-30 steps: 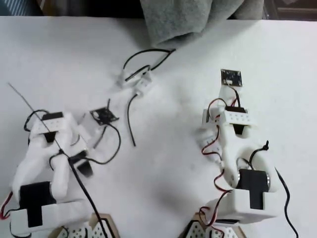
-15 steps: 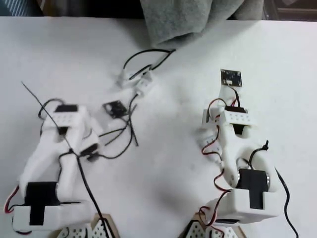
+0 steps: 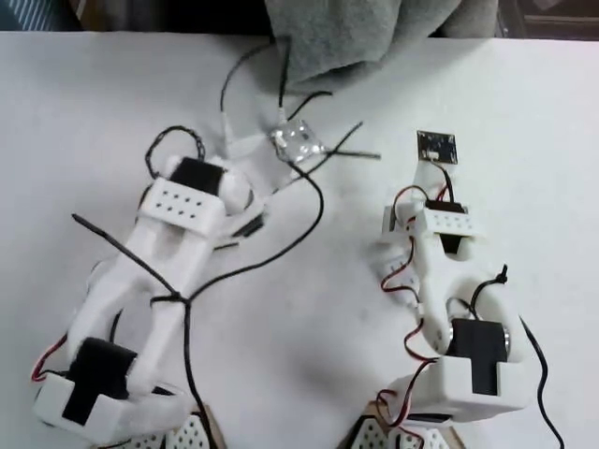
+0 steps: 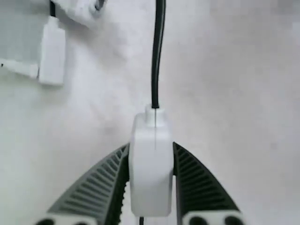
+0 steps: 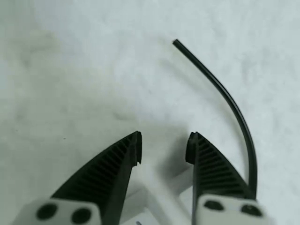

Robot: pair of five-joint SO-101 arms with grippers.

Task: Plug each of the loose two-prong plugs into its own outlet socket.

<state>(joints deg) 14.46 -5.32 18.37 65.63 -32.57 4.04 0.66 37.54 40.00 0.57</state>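
Having swung fwd toward grey cloth point(image 3: 356, 37), left pincer point(image 4: 150, 147) pinches white two-prong plug point(image 4: 150, 178) near cloth's edge; right pincer point(image 5: 164, 141) spread, idle. Plug's in hand, so plugging-in prob. next.

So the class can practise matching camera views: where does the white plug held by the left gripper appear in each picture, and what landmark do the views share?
Left wrist view: white plug clamped in the left gripper, its black cord leading away.
High view: at the left arm's front end, largely hidden under its camera board.
Right wrist view: the right gripper, open, by another black cable instead.
Shared landmark: the white table.
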